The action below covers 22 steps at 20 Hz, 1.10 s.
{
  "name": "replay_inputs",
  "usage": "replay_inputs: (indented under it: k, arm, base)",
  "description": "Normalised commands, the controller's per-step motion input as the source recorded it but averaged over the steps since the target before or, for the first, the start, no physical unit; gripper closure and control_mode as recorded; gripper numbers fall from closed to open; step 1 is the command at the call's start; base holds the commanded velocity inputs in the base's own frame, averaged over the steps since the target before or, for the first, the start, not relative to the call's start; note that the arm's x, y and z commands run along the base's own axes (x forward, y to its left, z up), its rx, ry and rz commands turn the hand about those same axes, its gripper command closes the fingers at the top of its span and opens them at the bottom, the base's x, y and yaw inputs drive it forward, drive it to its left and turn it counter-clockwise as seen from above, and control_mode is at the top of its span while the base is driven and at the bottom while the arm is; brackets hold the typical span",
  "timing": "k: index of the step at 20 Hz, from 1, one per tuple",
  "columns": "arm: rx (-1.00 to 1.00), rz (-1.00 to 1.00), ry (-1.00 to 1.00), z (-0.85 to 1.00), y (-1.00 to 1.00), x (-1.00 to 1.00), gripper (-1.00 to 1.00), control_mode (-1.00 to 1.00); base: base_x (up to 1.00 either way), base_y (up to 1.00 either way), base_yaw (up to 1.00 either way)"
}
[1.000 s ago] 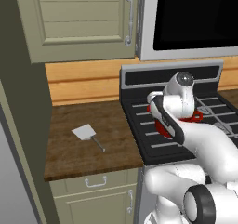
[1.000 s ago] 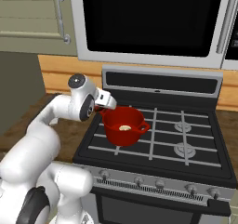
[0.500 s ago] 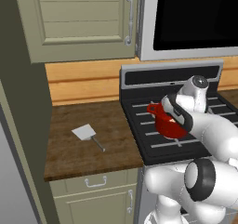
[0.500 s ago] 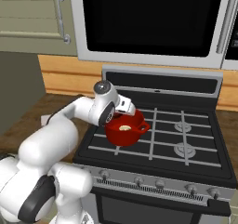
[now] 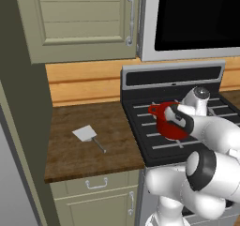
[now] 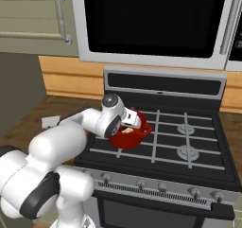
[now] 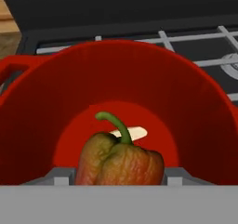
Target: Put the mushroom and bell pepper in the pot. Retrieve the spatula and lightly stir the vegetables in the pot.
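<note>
The glossy red pot stands on the stove's front left burner, also seen as pot and pot. My gripper hangs just above its opening, shut on the bell pepper, a dark red-brown one with a curled green stem. The grey fingertips flank the pepper low in the hand view. Behind the pepper, the pale mushroom lies on the pot's floor, and as mushroom it shows inside the rim. The spatula lies flat on the wooden counter left of the stove, far from the hand.
The black stove with grey grates runs to the right of the pot. A microwave hangs above it. Cream cabinets sit over the brown counter, and a tall panel stands at its left end.
The arm has swung right from beside the pot and come down, so the hand with the pepper now sits at the pot's mouth. Pot and spatula have stayed put.
</note>
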Motion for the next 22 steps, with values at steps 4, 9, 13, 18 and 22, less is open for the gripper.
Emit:
replay_inputs:
  k: [4,9,13,18,22]
  arm:
    - [0.00,0.00,0.04,-0.28,0.00,0.00,1.00,-1.00]
    - [0.00,0.00,0.09,-0.05,0.00,0.01,-1.00,-1.00]
    - [0.00,0.00,0.10,0.16,0.00,0.01,-1.00,-1.00]
    - [0.00,0.00,0.02,0.44,0.00,0.00,-1.00,-1.00]
    - [0.00,0.00,0.00,0.61,0.16,-0.04,-1.00,-1.00]
  base:
    - [0.00,0.00,0.00]
    - [0.00,0.00,0.00]
    - [0.00,0.00,0.00]
    - [0.00,0.00,0.00]
    - [0.00,0.00,0.00]
